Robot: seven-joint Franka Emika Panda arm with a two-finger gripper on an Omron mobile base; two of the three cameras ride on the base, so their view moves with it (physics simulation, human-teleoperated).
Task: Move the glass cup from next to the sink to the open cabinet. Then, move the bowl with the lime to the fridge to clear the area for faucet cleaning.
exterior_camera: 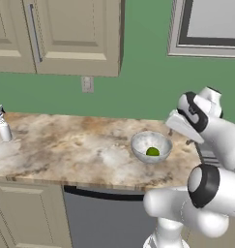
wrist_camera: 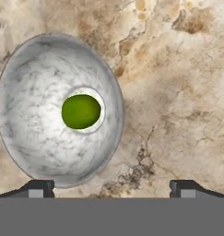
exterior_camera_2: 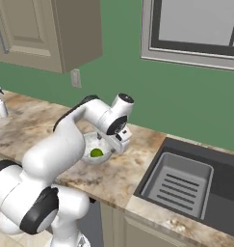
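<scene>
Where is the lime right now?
The lime sits at the bottom of the marbled bowl on the counter, left of the sink in the right base view.

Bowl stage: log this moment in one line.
gripper: open, above counter | bowl: on counter, not gripped | lime: in bowl

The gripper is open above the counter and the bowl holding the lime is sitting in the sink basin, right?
Not quite. The bowl with the lime sits on the counter, left of the sink, as the right base view shows. The gripper is indeed open above the counter.
</scene>
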